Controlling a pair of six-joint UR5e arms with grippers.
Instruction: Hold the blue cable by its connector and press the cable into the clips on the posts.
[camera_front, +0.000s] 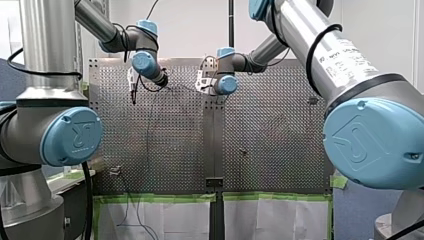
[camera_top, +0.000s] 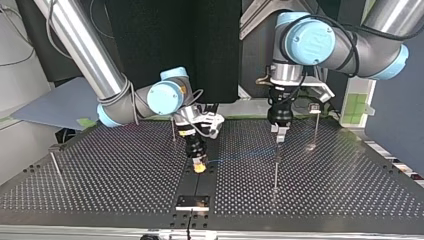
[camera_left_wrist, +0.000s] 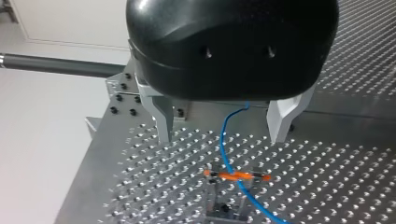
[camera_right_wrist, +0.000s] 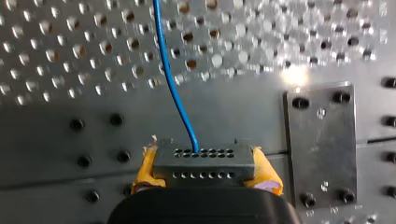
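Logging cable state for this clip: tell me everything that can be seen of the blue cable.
The blue cable is thin, smooth and flexible-looking. One end enters a black connector with rows of holes, clamped between my right gripper's yellow pads. It curves off over the perforated table, passes between my left gripper's open metal fingers and crosses an orange clip.

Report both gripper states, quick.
Left gripper: open, holding nothing.
Right gripper: closed on the connector of the blue cable.
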